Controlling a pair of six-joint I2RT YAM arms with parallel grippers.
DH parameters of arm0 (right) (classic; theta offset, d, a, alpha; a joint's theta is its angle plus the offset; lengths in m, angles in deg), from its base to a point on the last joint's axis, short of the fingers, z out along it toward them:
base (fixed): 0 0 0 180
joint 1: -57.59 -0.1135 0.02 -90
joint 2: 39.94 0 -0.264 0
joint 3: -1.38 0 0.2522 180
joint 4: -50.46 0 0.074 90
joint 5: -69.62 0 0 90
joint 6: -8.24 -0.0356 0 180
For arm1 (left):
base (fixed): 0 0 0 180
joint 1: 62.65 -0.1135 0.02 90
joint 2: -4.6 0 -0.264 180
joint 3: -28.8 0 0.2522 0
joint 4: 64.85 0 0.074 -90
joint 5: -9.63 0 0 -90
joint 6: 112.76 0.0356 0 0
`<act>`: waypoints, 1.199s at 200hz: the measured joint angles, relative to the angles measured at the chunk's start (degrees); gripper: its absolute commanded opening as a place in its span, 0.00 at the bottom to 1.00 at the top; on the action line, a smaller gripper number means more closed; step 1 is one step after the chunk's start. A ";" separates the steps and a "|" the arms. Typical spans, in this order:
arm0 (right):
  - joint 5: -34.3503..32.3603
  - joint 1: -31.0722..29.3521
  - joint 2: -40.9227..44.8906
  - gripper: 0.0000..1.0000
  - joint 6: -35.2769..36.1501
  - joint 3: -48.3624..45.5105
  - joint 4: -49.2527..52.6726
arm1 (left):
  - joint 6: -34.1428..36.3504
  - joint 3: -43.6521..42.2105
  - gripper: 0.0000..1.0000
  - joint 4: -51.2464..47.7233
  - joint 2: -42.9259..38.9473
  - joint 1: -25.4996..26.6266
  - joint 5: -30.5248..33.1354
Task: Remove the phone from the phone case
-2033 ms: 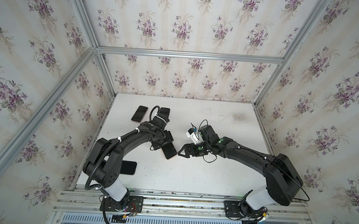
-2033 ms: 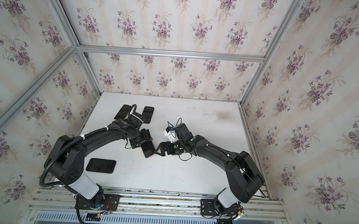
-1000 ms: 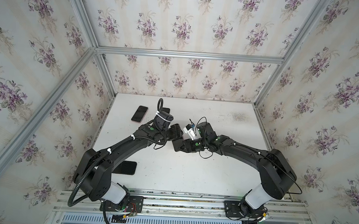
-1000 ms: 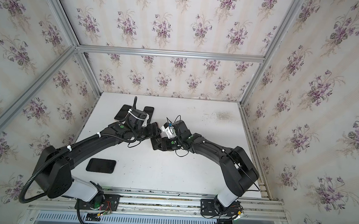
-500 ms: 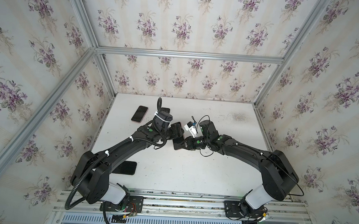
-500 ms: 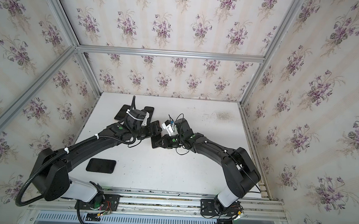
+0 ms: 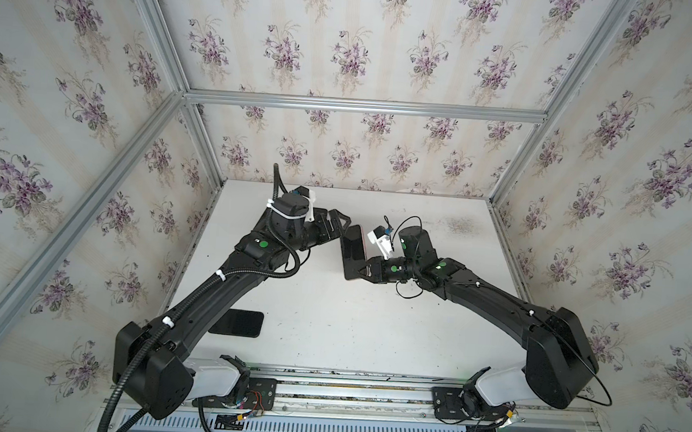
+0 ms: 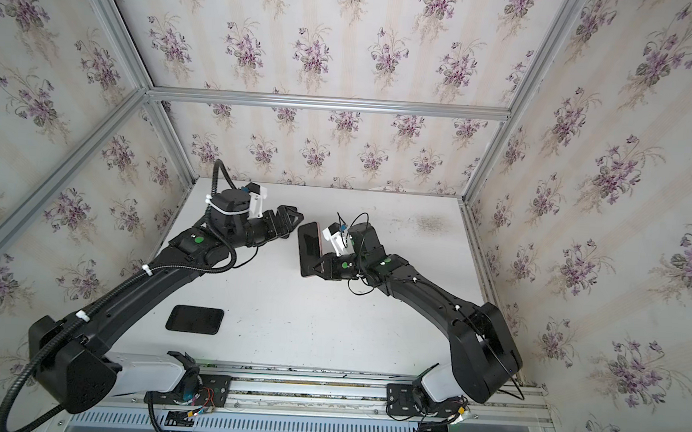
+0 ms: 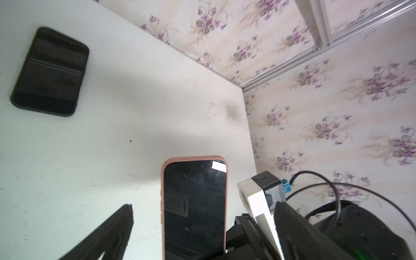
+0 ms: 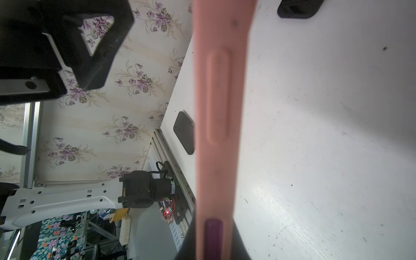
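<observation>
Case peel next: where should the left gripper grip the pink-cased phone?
Probably the far end of the phone, from the screen side, jaws across the pink case's long edges: the right gripper holds the near end, screen facing the left gripper.

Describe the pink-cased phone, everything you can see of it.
Phone with a dark scuffed screen, seated in a matte pink rubbery-looking case with a raised side button. Held on edge, apparently off the table, screen facing the left gripper, which is open and not touching. Right gripper shut on one short end.
</observation>
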 measured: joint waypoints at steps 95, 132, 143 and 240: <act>-1.03 9.81 18.82 0.00 22.69 -3.91 -0.24 | 23.63 16.92 1.00 -6.78 1.73 -2.80 -11.50; 0.94 9.92 22.01 0.00 35.89 -3.65 -1.62 | 32.92 19.71 1.00 -8.50 4.83 -2.80 -23.78; 3.15 9.88 22.08 0.00 39.30 -3.21 -0.92 | 35.69 19.76 1.00 -8.92 5.27 -2.80 -27.34; 14.62 9.81 23.58 0.00 45.46 -4.61 -0.66 | 47.54 19.28 0.99 -10.56 6.56 -2.14 -43.63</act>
